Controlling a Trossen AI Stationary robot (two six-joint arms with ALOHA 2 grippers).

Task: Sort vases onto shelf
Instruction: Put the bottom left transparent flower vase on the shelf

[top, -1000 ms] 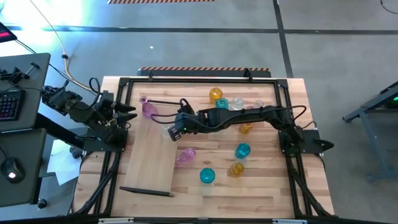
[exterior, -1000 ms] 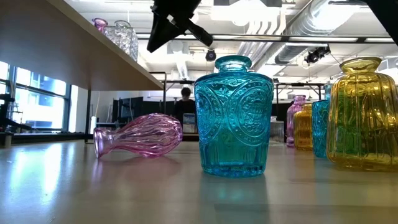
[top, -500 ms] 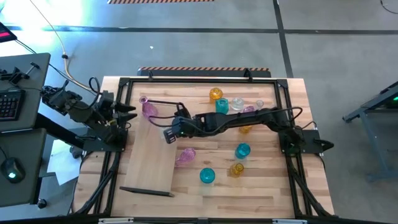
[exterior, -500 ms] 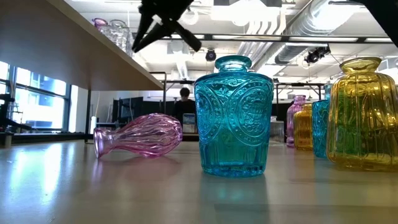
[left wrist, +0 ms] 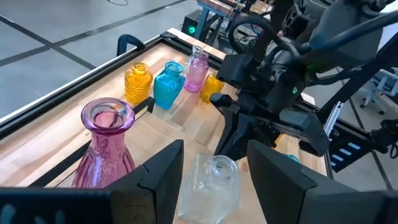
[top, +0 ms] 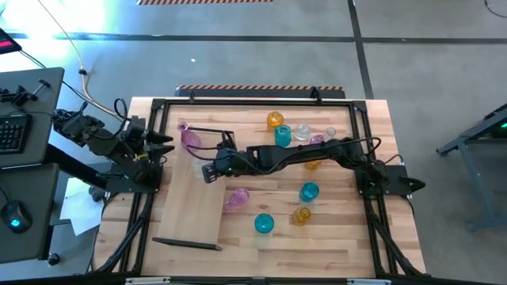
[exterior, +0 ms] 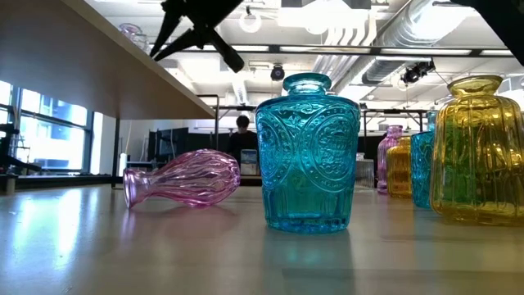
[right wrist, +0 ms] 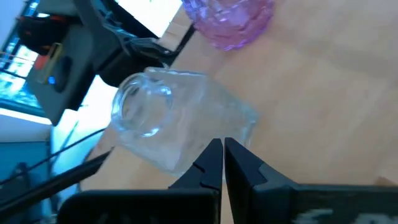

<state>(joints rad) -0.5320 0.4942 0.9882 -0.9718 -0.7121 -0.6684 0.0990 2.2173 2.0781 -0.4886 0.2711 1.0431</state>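
We saw the right gripper point(top: 207, 171) reached out over the shelf point(top: 190, 198), its jaws pressed together and gripping nothing; directly ahead of its fingertips point(right wrist: 216, 158) stood a clear vase point(right wrist: 177, 121), so close that we could not tell whether the tips touched it, and just beyond that a pink vase point(right wrist: 231, 18) on the same board. The left gripper point(top: 162, 144) waited at the table's left edge with its jaws partly open and empty; between its fingers point(left wrist: 163, 171), a little way ahead, sat the same clear vase point(left wrist: 211, 183), with the upright pink vase point(left wrist: 107, 143) off to one side of them and the right arm's dark gripper point(left wrist: 249, 118) just past the clear one. Farther beyond those jaws stood a cluster of vases, an amber one point(left wrist: 138, 81), a teal one point(left wrist: 168, 84) and a pale pink one point(left wrist: 196, 68); in the low view a pink vase point(exterior: 180, 180) lay on its side beside an upright teal vase point(exterior: 308, 156) and a yellow one point(exterior: 479, 152), all still on the tabletop point(top: 341, 229) rather than on the board; a person point(exterior: 243, 124) showed far off in the room.
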